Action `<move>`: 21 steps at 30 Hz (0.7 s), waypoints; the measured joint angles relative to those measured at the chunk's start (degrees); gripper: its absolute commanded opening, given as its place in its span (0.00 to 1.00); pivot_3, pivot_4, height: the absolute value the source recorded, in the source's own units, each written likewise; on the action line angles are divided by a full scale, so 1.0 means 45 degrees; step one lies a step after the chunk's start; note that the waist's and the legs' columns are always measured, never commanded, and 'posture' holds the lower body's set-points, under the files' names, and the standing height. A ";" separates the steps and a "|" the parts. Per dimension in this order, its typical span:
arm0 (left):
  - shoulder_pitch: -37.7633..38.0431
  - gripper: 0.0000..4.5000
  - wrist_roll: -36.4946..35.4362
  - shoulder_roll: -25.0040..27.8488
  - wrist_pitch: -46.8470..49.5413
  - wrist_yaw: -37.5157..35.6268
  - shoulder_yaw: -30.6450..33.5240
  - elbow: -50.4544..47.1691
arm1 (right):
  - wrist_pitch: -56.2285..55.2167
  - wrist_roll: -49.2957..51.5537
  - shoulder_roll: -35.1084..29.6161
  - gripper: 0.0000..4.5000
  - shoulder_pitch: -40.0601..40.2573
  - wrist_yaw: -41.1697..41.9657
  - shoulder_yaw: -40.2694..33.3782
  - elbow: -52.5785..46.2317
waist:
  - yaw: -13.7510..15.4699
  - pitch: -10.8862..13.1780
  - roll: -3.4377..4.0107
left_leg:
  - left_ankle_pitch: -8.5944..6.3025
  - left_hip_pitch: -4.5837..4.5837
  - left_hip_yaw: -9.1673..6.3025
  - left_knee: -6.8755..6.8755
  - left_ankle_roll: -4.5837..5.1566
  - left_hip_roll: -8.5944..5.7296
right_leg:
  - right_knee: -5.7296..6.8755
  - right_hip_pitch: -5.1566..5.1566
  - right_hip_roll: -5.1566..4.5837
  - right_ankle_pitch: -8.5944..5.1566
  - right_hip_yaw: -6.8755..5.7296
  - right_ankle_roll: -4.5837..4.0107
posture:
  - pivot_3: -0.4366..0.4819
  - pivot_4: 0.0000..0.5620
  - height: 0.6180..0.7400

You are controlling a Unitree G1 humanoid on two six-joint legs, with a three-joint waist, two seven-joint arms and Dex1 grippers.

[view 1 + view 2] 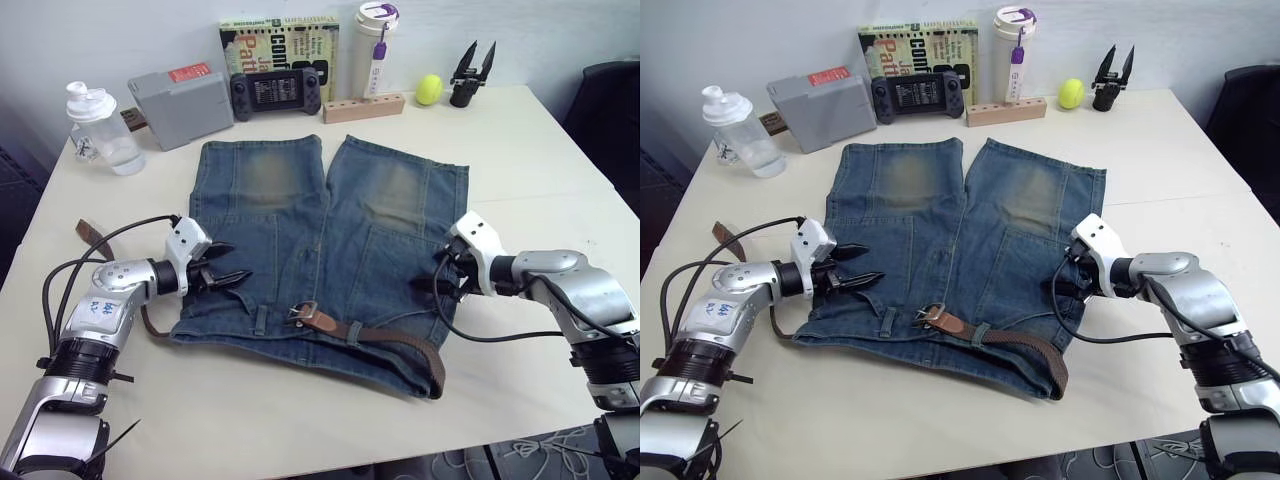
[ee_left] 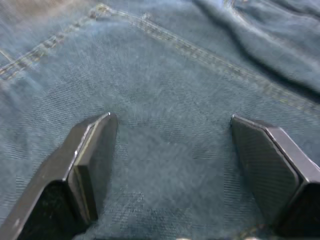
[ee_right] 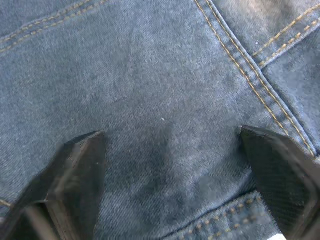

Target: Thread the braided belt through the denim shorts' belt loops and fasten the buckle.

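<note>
Left gripper (image 1: 228, 263) and right gripper (image 1: 432, 277) both spread wide, empty, over the denim shorts (image 1: 320, 230) mid-frame; braided belt (image 1: 385, 338) runs along the lower waistband, buckle (image 1: 303, 313) apparently unfastened — threading looks unfinished.

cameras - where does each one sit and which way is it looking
Left eye and right eye views: on the head, looking forward and down at the denim shorts and braided belt; both arms show.
Left wrist view: looks along the open left gripper at denim.
Right wrist view: looks along the open right gripper at denim.
Shared: all see the shorts.
</note>
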 measured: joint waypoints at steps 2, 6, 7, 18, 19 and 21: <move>-0.0145 0.76 0.0468 -0.0197 -0.0548 -0.0089 -0.0064 0.0428 | -0.0194 -0.0295 -0.0008 0.41 -0.0036 0.0235 0.0237 0.0266 | 0.0063 -0.0071 -0.0048 | 0.0000 0.0016 -0.0012 0.0046 0.0000 0.0012 | 0.0033 0.0019 -0.0001 -0.0001 0.0001 -0.0001 | 0.48 0.27 0.88; -0.0336 0.46 0.1036 -0.0581 -0.0932 -0.0252 -0.0154 0.0932 | -0.1024 -0.1166 0.0447 0.08 -0.0757 0.0213 0.0788 0.1454 | 0.0040 -0.0172 -0.0085 | -0.0001 0.0100 -0.0013 0.0071 0.0000 0.0012 | 0.0040 0.0115 -0.0014 0.0000 0.0008 -0.0001 | 0.48 0.27 0.88; -0.0394 0.35 0.1149 -0.0731 -0.0950 -0.0245 -0.0188 0.1018 | -0.1301 -0.1449 0.0656 0.00 -0.0932 0.0101 0.0918 0.1814 | 0.0035 -0.0179 -0.0096 | -0.0002 0.0167 -0.0018 0.0055 -0.0001 0.0018 | 0.0015 0.0216 -0.0010 -0.0001 0.0001 0.0000 | 0.48 0.27 0.88; -0.0893 0.29 0.2103 -0.2121 -0.1099 0.0941 -0.0123 0.1503 | -0.4307 -0.3597 0.1931 0.00 -0.3076 -0.1522 0.1293 0.6279 | 0.0255 -0.0268 -0.0073 | 0.0008 0.0163 -0.0197 0.0124 0.0020 0.0010 | 0.0007 0.0288 -0.0058 0.0008 0.0064 0.0016 | 0.48 0.27 0.88; -0.0966 0.29 0.2169 -0.2159 -0.1116 0.1016 -0.0121 0.1588 | -0.4384 -0.3640 0.1968 0.00 -0.3144 -0.1530 0.1293 0.6419 | 0.0255 -0.0269 -0.0070 | 0.0008 0.0164 -0.0197 0.0124 0.0020 0.0010 | 0.0006 0.0291 -0.0058 0.0008 0.0062 0.0017 | 0.48 0.27 0.88; -0.1129 0.29 0.2381 -0.2250 -0.1256 0.1190 -0.0119 0.1779 | -0.4643 -0.3761 0.2054 0.00 -0.3306 -0.1581 0.1293 0.6781 | 0.0256 -0.0270 -0.0064 | 0.0008 0.0164 -0.0199 0.0123 0.0021 0.0009 | 0.0005 0.0294 -0.0057 0.0009 0.0057 0.0019 | 0.48 0.27 0.88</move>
